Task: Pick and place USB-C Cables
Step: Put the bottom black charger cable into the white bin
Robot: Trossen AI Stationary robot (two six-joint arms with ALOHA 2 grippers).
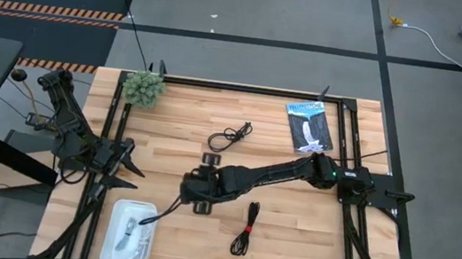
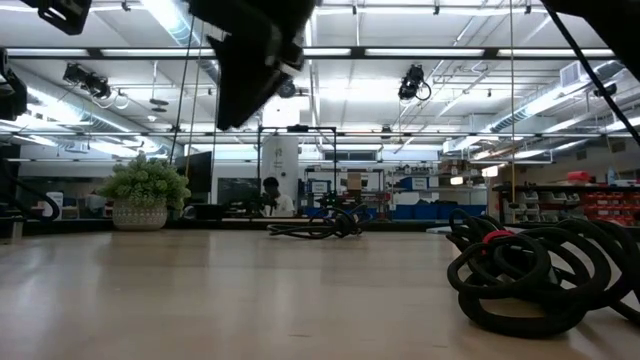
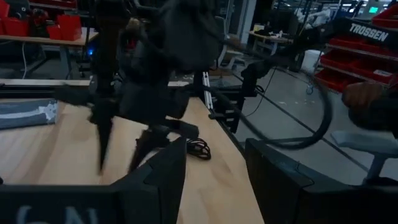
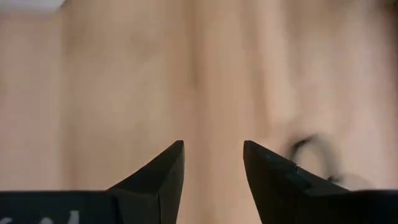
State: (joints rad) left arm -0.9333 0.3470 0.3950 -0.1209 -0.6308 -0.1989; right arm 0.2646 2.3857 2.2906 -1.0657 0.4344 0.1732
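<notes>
Two black coiled cables lie on the wooden table: one toward the far side (image 1: 230, 136) (image 2: 320, 228) (image 3: 199, 149), and one with a red tie near the front (image 1: 245, 230) (image 2: 520, 272). A white cable (image 1: 122, 239) and a pale one (image 1: 141, 241) lie in the white tray (image 1: 118, 209). My right gripper (image 1: 199, 181) (image 4: 213, 144) (image 2: 250, 60) is open and empty. It is raised high, with its tips over bare wood beyond the tray's far right corner. My left gripper (image 1: 136, 160) (image 3: 214, 142) waits open at the table's left edge.
A blue-and-white flat packet (image 1: 309, 126) lies at the far right. A small potted plant (image 1: 143, 88) (image 2: 145, 195) stands at the far left corner. A black frame borders the table. Bare wood lies between the tray and the near black cable.
</notes>
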